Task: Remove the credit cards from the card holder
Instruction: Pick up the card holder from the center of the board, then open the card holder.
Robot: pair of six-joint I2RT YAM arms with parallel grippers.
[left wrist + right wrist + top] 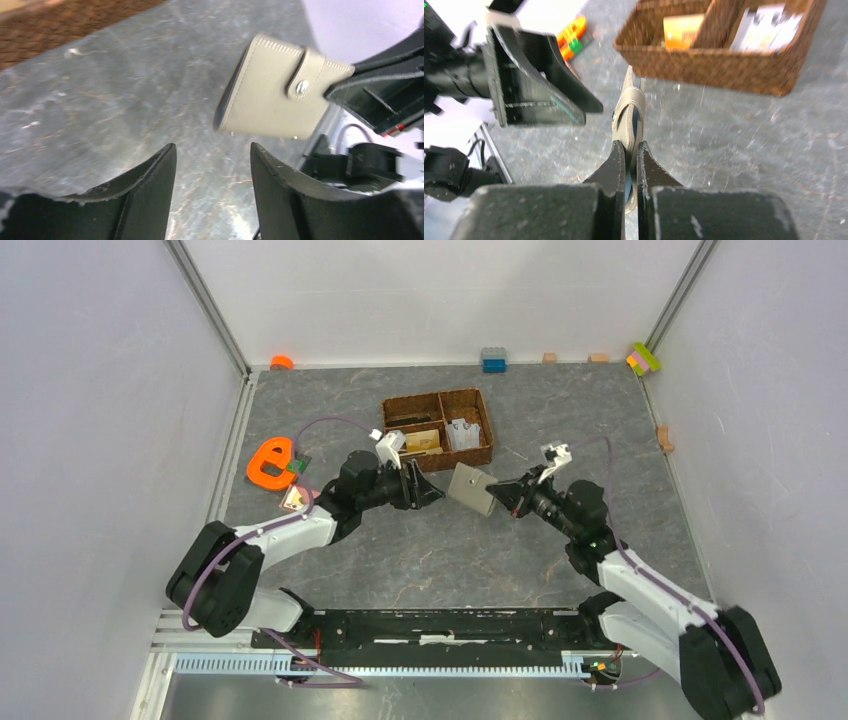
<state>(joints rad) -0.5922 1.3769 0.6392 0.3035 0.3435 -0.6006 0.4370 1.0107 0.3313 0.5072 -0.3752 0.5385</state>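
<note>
1. Top external view, frame centre: card holder clamped by one edge in right gripper, clear of the table.
2. Parted and empty: left gripper, just left of the holder.
3. Judged light, thin, hinged, likely slippery-faced. Flap closed; take hold at the snap tab to open.

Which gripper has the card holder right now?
The right gripper, shut on the edge of the closed grey card holder and holding it off the table. The left gripper is open, facing it without touching.
</note>
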